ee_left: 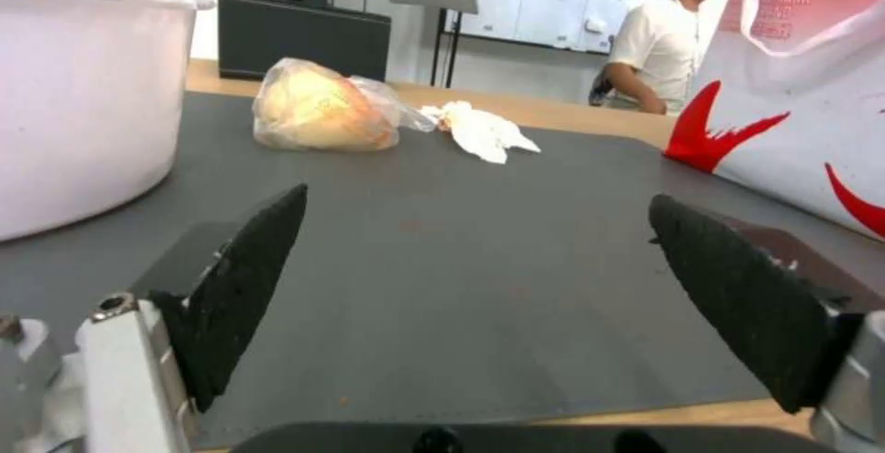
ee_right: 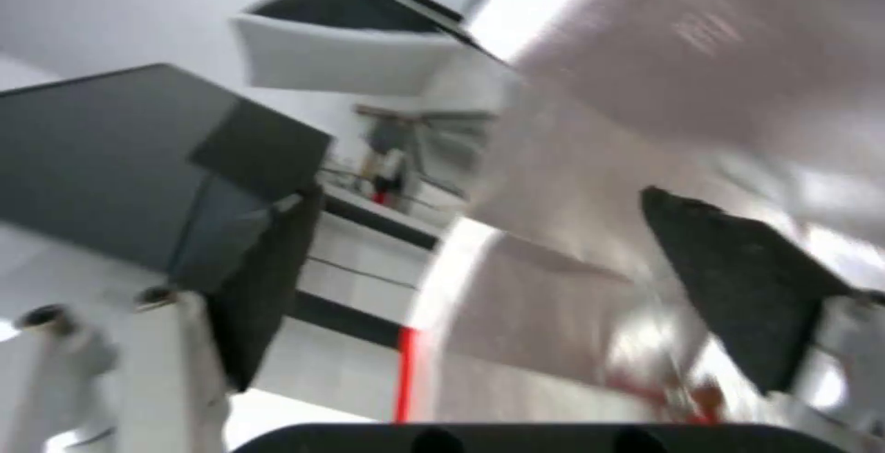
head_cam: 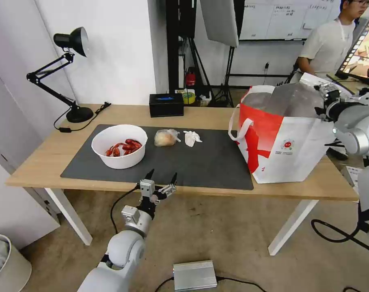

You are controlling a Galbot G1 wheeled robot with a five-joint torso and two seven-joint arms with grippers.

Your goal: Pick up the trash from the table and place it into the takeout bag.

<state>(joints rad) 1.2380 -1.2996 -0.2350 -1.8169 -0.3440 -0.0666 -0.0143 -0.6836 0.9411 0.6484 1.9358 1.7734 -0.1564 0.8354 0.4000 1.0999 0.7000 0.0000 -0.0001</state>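
On the table (head_cam: 50, 156) lies a dark grey mat (head_cam: 208, 162). The trash on it is a white bowl of red crayfish (head_cam: 119, 146) (ee_left: 83, 107), a small clear bag with a tan lump (head_cam: 166, 138) (ee_left: 314, 107) and a crumpled tissue (head_cam: 191, 138) (ee_left: 480, 131). The takeout bag (head_cam: 283, 138) (ee_left: 802, 93) stands upright at the right end, mouth open. My left gripper (head_cam: 162, 178) (ee_left: 475, 200) hovers open at the mat's front edge, empty, pointing toward the lump bag. My right gripper (head_cam: 328, 99) (ee_right: 480, 211) is open at the takeout bag's upper right rim, with foil lining (ee_right: 590, 162) in front of it.
A black desk lamp (head_cam: 72, 73) and its cable sit at the table's back left. A black tissue box (head_cam: 166, 104) (ee_left: 300, 38) stands behind the mat. A silver box (head_cam: 194, 275) with cables lies on the floor, and a white bin (head_cam: 5, 259) stands at the lower left.
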